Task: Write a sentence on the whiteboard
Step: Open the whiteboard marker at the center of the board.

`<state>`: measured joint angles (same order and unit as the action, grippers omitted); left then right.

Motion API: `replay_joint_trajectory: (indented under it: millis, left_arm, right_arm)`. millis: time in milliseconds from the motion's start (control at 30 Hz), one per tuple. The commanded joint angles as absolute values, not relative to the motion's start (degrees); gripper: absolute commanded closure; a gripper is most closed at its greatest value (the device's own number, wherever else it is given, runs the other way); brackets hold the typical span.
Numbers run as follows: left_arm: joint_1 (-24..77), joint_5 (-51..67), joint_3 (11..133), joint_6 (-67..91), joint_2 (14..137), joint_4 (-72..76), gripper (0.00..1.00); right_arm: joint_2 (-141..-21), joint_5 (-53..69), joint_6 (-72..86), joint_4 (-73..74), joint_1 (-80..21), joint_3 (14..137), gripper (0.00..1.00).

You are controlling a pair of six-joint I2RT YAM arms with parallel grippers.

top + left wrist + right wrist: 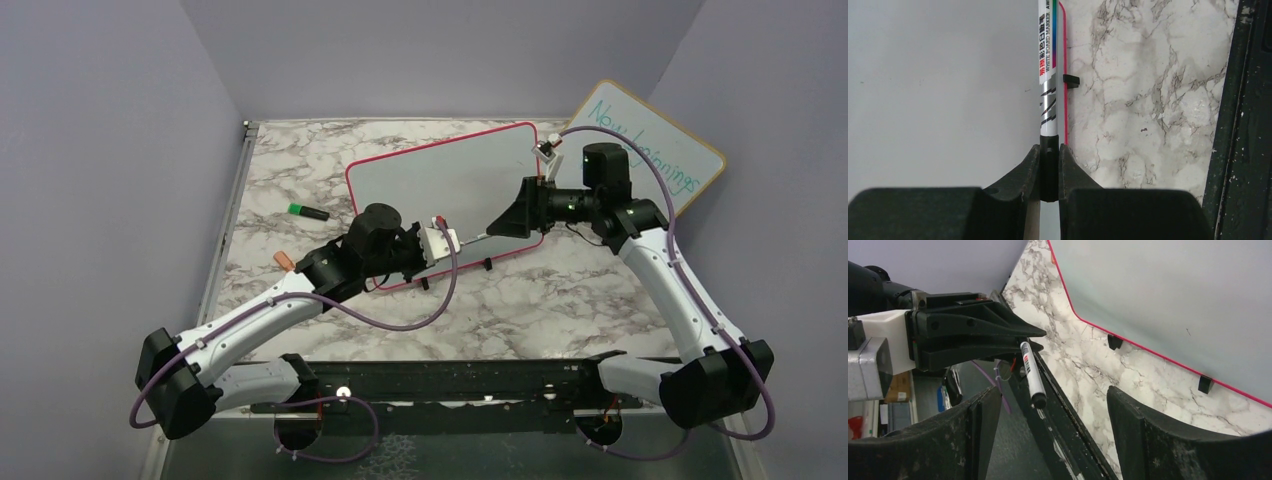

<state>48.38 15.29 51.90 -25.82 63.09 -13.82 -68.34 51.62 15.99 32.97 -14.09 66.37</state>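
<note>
Black left gripper (1049, 170) clamped on slim white marker (1048, 75); black right gripper (1053, 400) gapes at its dark end: off-centre closure may lever the marker askew.

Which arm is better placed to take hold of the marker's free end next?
Right, probably. The left gripper is shut on one end of the marker, so it is occupied. The right gripper is open and faces the marker, whose free end points into the gap between its fingers.
</note>
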Motion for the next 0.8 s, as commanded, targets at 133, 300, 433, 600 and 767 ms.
replay_joint_trajectory:
  millis: [133, 300, 433, 600, 767]
  left_arm:
    - [48.2, 19.8, 54.4, -24.2, 65.7, -9.9, 1.0]
    - [48.2, 18.9, 53.6, -22.7, 66.1, -8.3, 1.0]
    - [48.2, 19.1, 53.1, -21.2, 66.0, -7.4, 1.0]
    - [48.2, 19.6, 52.5, -20.9, 65.9, -7.2, 1.0]
    - [48.2, 20.6, 51.8, -23.2, 65.4, -8.4, 1.0]
  right_arm:
    - [-68.7, 55.4, 21.6, 24.4, -17.2, 63.3, 0.21]
    - [-70.8, 52.7, 21.0, 25.8, -20.8, 63.9, 0.28]
    - [-71.1, 51.9, 22.2, 24.5, -21.7, 63.5, 0.35]
    - [-70.6, 51.4, 23.9, 21.8, -21.8, 63.1, 0.44]
    - [-71.1, 53.2, 23.6, 22.0, -21.8, 63.3, 0.47]
